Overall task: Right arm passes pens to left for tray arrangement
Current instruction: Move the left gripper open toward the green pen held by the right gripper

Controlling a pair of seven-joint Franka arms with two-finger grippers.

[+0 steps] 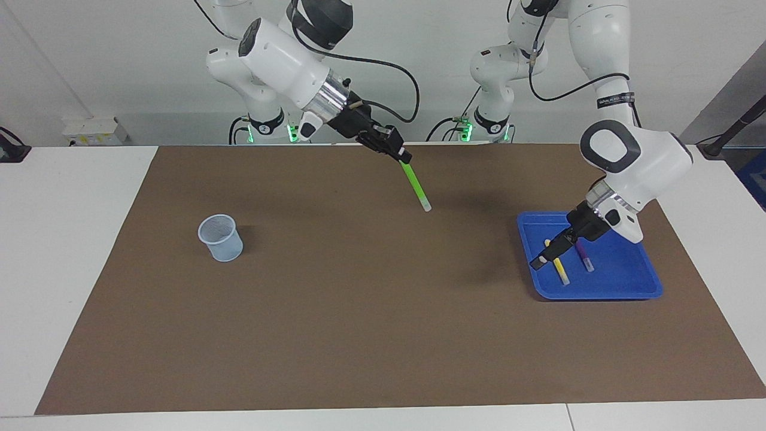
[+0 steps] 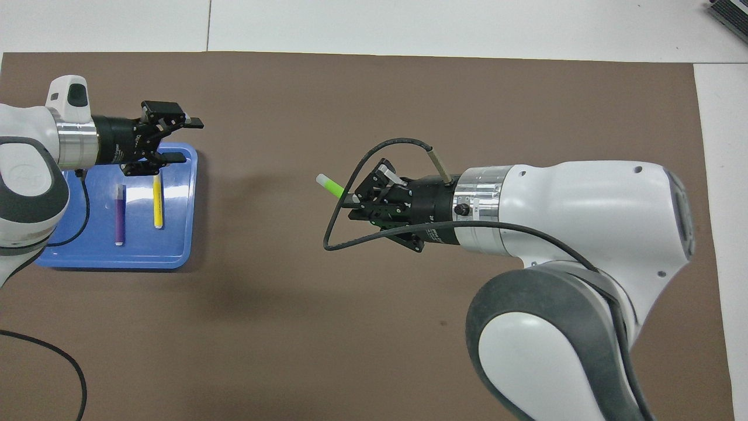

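Note:
My right gripper (image 1: 402, 157) (image 2: 355, 200) hangs over the middle of the mat, shut on the upper end of the green pen (image 1: 417, 188) (image 2: 331, 186). The pen slants down, its pale tip toward the left arm's end. The blue tray (image 1: 625, 272) (image 2: 82, 240) lies at that end. In it lie the yellow pen (image 1: 561, 272) (image 2: 158, 204) and the purple pen (image 1: 584, 257) (image 2: 120, 216), side by side and apart. Raised over the tray's rim, my left gripper (image 1: 540, 259) (image 2: 188, 140) is open and holds nothing, pointing toward the table's middle.
A small pale-blue mesh cup (image 1: 220, 237) stands upright on the brown mat toward the right arm's end. A black cable loops out from the right wrist (image 2: 345, 234). White table shows around the mat's edges.

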